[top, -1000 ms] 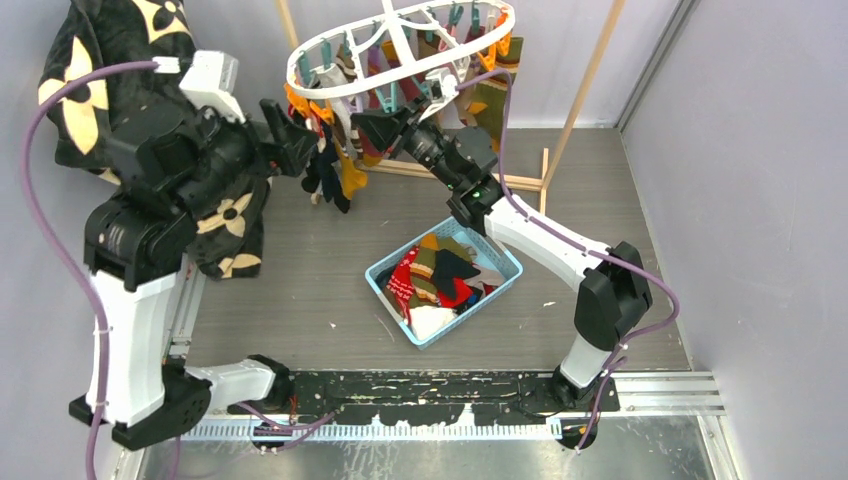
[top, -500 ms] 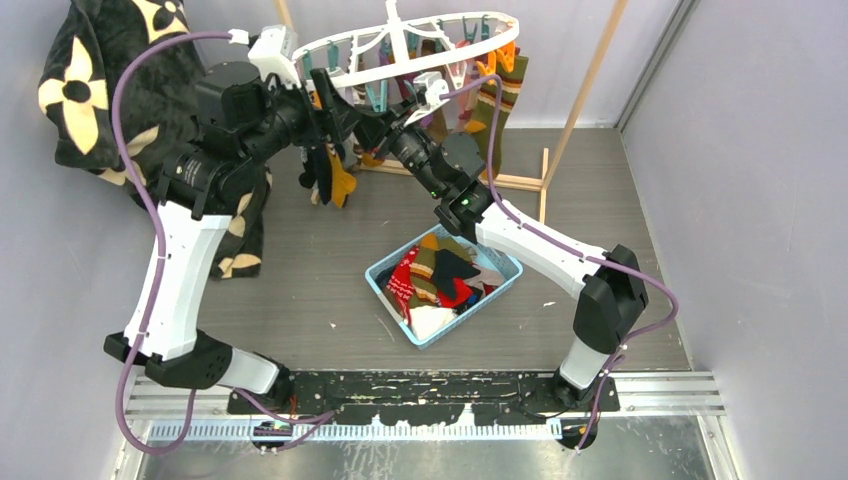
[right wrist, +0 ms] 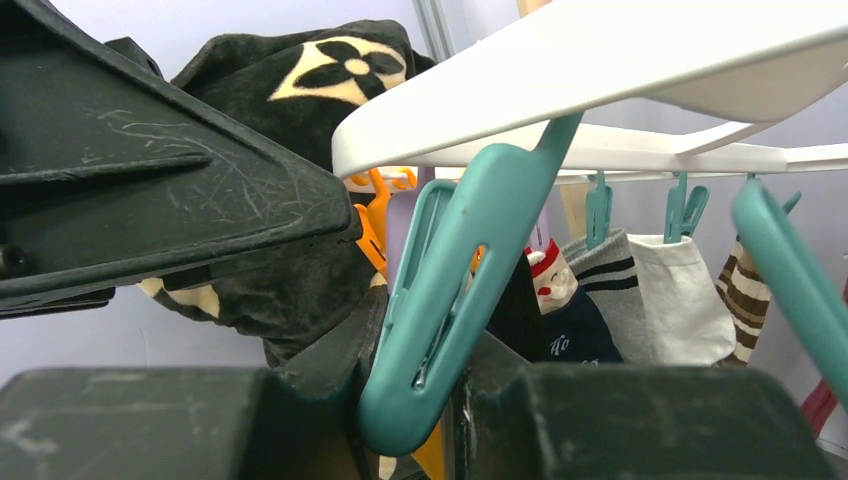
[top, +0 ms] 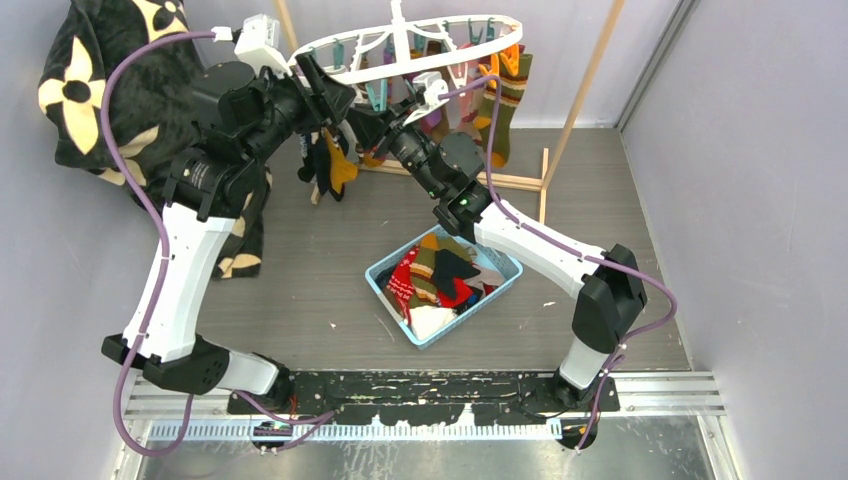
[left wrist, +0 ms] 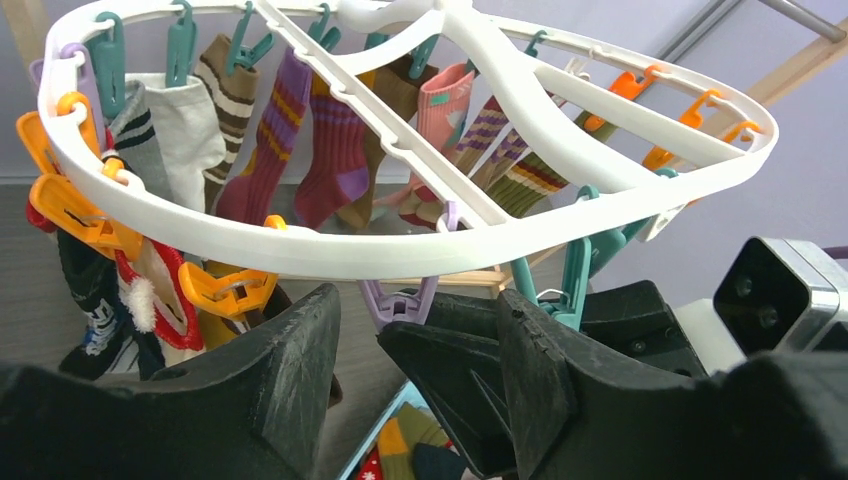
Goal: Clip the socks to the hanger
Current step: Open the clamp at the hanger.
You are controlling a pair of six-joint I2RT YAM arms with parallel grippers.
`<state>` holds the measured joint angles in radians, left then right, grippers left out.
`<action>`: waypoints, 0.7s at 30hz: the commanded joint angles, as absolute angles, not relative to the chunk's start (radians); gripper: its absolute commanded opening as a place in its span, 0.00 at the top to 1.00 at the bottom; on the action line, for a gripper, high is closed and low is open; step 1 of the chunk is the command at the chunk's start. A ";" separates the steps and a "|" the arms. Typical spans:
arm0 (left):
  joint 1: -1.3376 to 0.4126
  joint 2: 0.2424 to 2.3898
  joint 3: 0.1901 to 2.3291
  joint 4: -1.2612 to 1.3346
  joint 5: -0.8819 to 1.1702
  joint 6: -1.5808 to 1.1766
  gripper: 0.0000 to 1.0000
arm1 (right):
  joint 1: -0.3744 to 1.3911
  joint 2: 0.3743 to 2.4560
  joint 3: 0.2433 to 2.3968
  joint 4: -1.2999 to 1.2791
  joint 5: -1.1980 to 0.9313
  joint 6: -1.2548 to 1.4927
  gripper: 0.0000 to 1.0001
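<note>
The white oval hanger [top: 420, 52] hangs at the back, with several socks [left wrist: 270, 130] clipped along its far side. My right gripper [top: 372, 122] is under the near rim, shut on a lilac clip [right wrist: 455, 300] that dangles from the ring [right wrist: 600, 70]. My left gripper [top: 322, 88] is at the ring's left near edge, open and empty. In the left wrist view its fingers [left wrist: 290, 350] straddle a lilac clip [left wrist: 400, 305] and the right gripper's black finger [left wrist: 450, 380]. More socks [top: 440, 275] lie in the basket.
A light blue lattice basket [top: 505, 262] stands on the floor in the middle. A black blanket with cream flowers [top: 95, 80] hangs at the back left behind my left arm. Wooden rack poles [top: 590, 80] rise on the right, with a rail behind the hanger.
My left arm has edged closer to the hanger's near rim. The hanger has tilted flatter. My right gripper has stayed on the lilac clip.
</note>
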<state>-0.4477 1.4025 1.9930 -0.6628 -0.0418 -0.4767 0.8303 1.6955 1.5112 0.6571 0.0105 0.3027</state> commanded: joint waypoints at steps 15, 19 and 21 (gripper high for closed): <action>-0.450 1.407 1.976 -0.582 -0.082 -0.602 0.49 | 0.843 1.688 1.583 0.715 0.014 0.300 0.99; -0.450 1.396 1.953 -0.578 -0.071 -0.603 0.49 | 0.844 1.691 1.587 0.708 -0.025 0.302 0.99; -0.451 1.393 1.941 -0.580 -0.071 -0.604 0.50 | 0.844 1.692 1.591 0.706 -0.029 0.304 0.99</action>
<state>-0.4480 1.4067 1.9537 -0.6392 -0.0814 -0.5919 0.8303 1.7027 1.5333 0.6563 0.0055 0.3134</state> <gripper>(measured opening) 0.506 0.261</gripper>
